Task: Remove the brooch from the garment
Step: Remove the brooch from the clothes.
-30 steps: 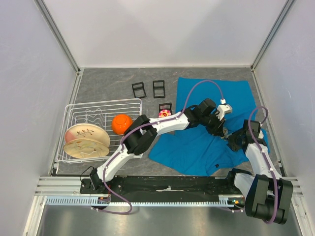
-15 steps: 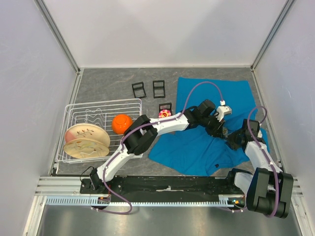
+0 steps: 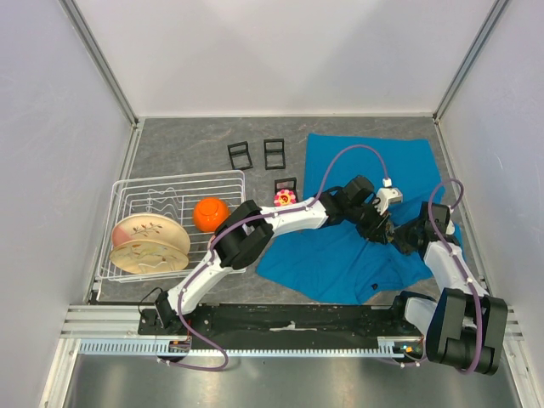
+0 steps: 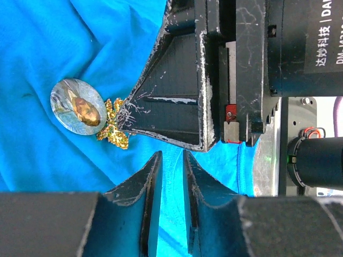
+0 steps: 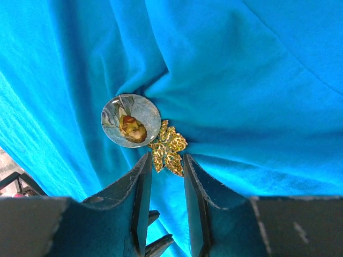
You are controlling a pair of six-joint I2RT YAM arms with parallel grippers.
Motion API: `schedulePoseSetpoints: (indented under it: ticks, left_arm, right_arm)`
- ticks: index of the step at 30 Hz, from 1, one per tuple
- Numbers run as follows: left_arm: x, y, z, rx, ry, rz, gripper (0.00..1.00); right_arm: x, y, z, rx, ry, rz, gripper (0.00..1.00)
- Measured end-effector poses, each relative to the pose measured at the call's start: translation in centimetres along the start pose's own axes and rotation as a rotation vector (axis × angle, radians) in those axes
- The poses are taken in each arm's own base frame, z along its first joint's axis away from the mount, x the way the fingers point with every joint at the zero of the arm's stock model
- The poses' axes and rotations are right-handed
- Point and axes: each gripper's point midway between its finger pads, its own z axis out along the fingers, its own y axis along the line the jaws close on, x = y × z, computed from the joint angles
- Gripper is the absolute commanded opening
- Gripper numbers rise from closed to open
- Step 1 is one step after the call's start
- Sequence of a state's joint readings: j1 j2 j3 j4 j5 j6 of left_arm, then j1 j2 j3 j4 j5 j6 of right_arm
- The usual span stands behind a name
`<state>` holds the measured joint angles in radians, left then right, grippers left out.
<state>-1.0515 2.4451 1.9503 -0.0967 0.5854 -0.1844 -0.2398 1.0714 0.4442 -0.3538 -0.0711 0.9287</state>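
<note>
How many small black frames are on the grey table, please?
3 black frames: one and another side by side, left of the garment; the third nearer, just behind a small pink object. The arms may hide more.

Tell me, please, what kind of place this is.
Probably a robot test cell in a lab: plain white walls enclose a grey table, the left arm and right arm are bolted at its near edge, and a dish rack and teal garment serve as props.

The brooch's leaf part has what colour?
The leaf part is glittery gold; clearest in right wrist view.
</note>
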Motion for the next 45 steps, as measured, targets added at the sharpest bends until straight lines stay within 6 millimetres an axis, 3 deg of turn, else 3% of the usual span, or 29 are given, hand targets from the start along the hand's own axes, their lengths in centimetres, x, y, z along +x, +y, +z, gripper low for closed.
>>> schedulePoseSetpoints:
  ticks: [3, 7, 13, 25, 30, 35, 36, 37, 38, 45]
  left_arm:
    - [0.0, 0.0, 0.0, 0.000, 0.000, 0.006, 0.31]
    - [0.1, 0.2, 0.0, -0.001, 0.003, 0.032, 0.35]
    - [0.2, 0.5, 0.0, -0.001, 0.008, 0.114, 0.40]
    - [0.5, 0.6, 0.0, 0.019, 0.012, 0.199, 0.39]
    - [2.0, 1.3, 0.2, 0.019, 0.030, 0.261, 0.29]
    - [1.7, 1.4, 0.3, 0.019, 0.022, 0.293, 0.25]
    - [1.6, 1.4, 0.3, 0.018, 0.019, 0.294, 0.24]
    - [1.4, 1.4, 0.3, 0.019, 0.015, 0.297, 0.24]
    - [1.3, 1.3, 0.3, 0.019, 0.013, 0.298, 0.24]
    - [1.4, 0.9, 0.7, 0.027, 0.013, 0.304, 0.23]
  right_arm:
    - [-0.1, 0.1, 0.1, 0.003, 0.003, 0.000, 0.32]
    - [-0.2, 0.2, 0.1, 0.003, 0.002, -0.003, 0.13]
    - [-0.6, 0.6, 0.0, -0.002, -0.008, -0.004, 0.00]
    - [-1.6, 0.8, -0.6, 0.019, -0.004, 0.020, 0.00]
    - [-1.1, 0.6, -0.5, 0.022, 0.043, 0.056, 0.00]
    - [-0.7, 0.7, -0.5, 0.016, 0.068, 0.059, 0.00]
    - [-0.7, 0.8, -0.5, 0.016, 0.075, 0.061, 0.02]
    - [-0.6, 0.8, -0.5, 0.015, 0.080, 0.063, 0.14]
    - [-0.6, 0.8, -0.4, 0.016, 0.084, 0.066, 0.18]
    - [0.1, 0.6, -0.3, 0.027, 0.117, 0.075, 0.21]
